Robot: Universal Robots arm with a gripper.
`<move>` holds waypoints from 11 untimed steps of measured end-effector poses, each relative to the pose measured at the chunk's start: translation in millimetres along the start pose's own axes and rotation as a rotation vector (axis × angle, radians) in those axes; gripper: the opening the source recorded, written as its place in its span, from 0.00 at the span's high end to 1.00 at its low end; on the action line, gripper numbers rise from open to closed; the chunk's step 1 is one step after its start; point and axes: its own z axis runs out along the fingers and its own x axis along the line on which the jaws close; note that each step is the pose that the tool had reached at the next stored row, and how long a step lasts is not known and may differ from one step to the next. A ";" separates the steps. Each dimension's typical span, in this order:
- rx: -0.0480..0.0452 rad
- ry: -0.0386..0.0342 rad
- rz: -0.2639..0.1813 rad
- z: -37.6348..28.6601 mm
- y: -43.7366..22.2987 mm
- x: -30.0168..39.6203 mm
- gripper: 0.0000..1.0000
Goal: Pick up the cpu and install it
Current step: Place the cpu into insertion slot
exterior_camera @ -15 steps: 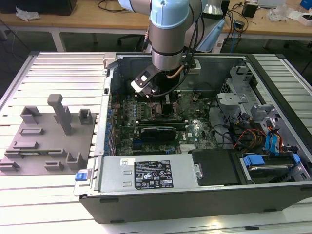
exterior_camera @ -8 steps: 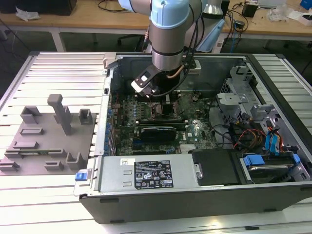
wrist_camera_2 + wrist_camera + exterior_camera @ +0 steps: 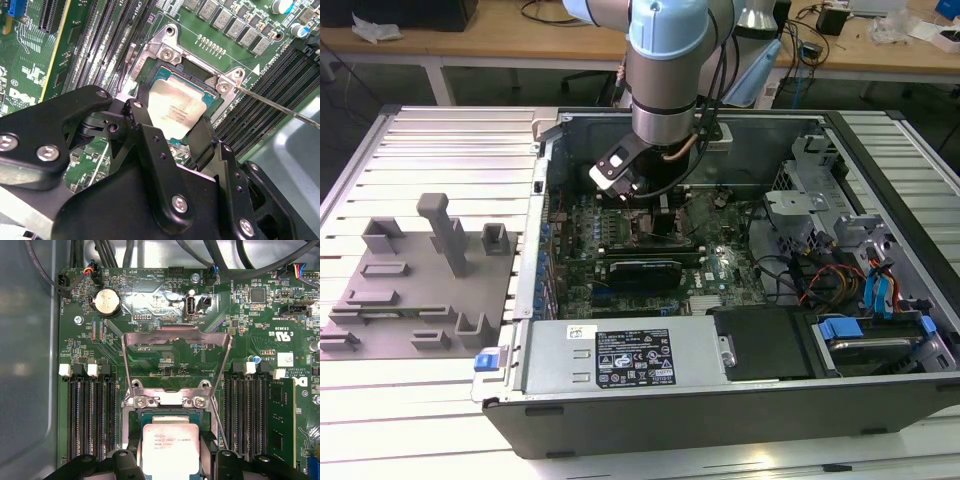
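Risk, seating: if the cpu (image 3: 175, 112) goes in tilted or turned off-square to the socket (image 3: 167, 52), my judgement is that it would sit crooked and harm the contacts beneath it.
Risk, snagging: the thin lever rod (image 3: 280, 107) runs close beside one side of the gripper (image 3: 169, 120) and could catch on a sideways move.
Fingers: the fingers (image 3: 145, 135) are part open, one beside each of two opposite edges of the chip, and have not yet closed on it.
Cpu position: inside the socket frame, on the motherboard (image 3: 240, 315) in the open computer case (image 3: 720, 400). Whether it rests fully down, I cannot tell.
Load plate: the load plate (image 3: 175, 335) is swung up — clear of the chip.
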 end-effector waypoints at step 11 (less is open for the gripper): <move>0.0000 -0.0003 0.000 -11.9 0.6 0.1 0.38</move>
